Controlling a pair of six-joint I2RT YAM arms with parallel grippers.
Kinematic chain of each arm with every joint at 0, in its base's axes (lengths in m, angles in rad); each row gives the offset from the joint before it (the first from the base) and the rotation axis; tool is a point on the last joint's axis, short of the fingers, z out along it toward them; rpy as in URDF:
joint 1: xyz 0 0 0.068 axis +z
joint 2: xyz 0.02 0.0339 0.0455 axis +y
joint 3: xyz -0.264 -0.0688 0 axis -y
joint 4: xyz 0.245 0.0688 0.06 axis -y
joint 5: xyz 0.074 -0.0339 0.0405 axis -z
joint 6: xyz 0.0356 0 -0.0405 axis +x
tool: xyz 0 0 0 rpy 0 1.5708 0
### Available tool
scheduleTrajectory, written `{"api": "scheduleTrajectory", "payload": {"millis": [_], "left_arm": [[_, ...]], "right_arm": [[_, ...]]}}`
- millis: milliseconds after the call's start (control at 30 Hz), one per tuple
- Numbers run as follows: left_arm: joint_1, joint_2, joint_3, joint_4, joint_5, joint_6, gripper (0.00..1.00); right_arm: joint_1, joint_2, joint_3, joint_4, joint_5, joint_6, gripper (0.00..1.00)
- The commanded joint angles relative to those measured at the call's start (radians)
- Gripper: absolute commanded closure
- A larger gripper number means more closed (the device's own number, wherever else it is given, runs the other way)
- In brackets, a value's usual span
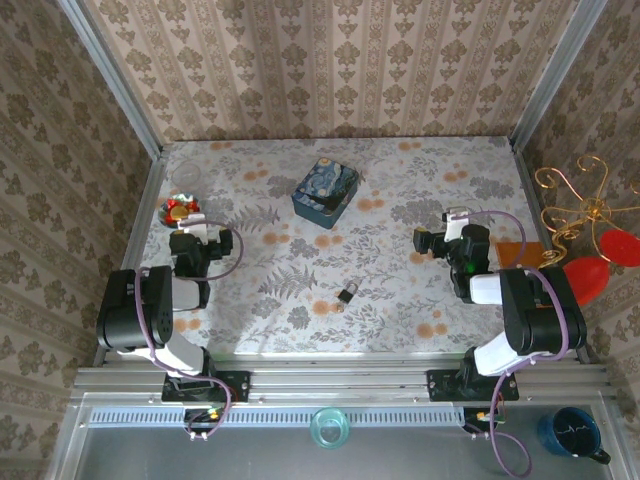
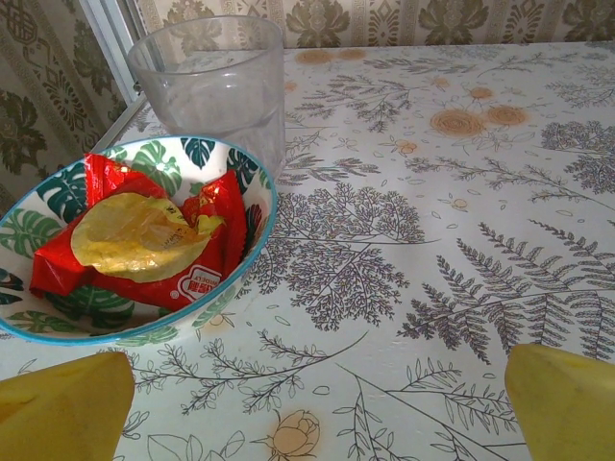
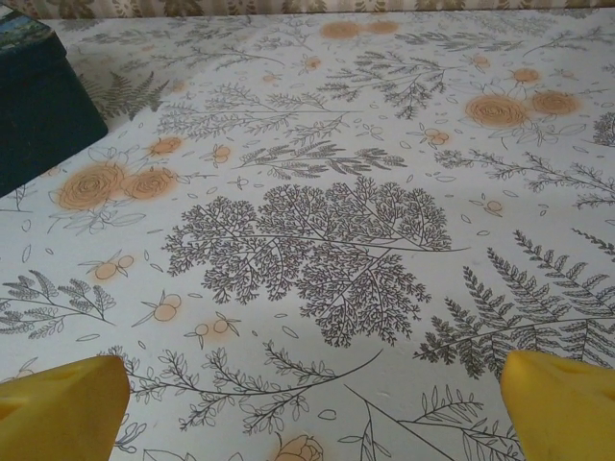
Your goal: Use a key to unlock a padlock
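Observation:
The padlock (image 1: 345, 296) is a tiny dark thing with a silvery bit at its upper right, lying on the floral table near the front middle. I cannot tell the key apart from it at this size. My left gripper (image 1: 185, 232) hovers at the left, far from the padlock, its yellow fingertips (image 2: 62, 408) wide apart over bare tablecloth; the left gripper (image 2: 312, 423) is open and holds nothing. My right gripper (image 1: 428, 242) stands at the right, also well off from the padlock. The right gripper (image 3: 307, 423) is open too, its fingertips (image 3: 562, 403) spread over printed cloth.
A leaf-patterned bowl (image 2: 259, 206) with red-and-gold packets sits just ahead of the left gripper, a clear glass (image 2: 211, 82) behind it. The blue swirl-painted tin (image 1: 325, 191) stands at the back middle, and the tin (image 3: 38, 106) also shows left of the right gripper. Wallpapered walls enclose the table.

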Motion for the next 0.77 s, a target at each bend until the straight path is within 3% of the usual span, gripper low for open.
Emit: {"api": "scheduleTrajectory", "payload": {"millis": [0, 567, 733], "left_arm": [[-0.007, -0.005, 0.013, 0.005, -0.011, 0.011, 0.0], [-0.008, -0.005, 0.013, 0.006, -0.011, 0.011, 0.0], [-0.007, -0.005, 0.013, 0.006, -0.011, 0.011, 0.0]], "right_arm": [[0.001, 0.0, 0.022, 0.033, 0.021, 0.014, 0.0], [0.002, 0.005, 0.036, 0.012, 0.029, 0.016, 0.0], [0.019, 0.001, 0.032, 0.016, 0.114, 0.03, 0.0]]}}
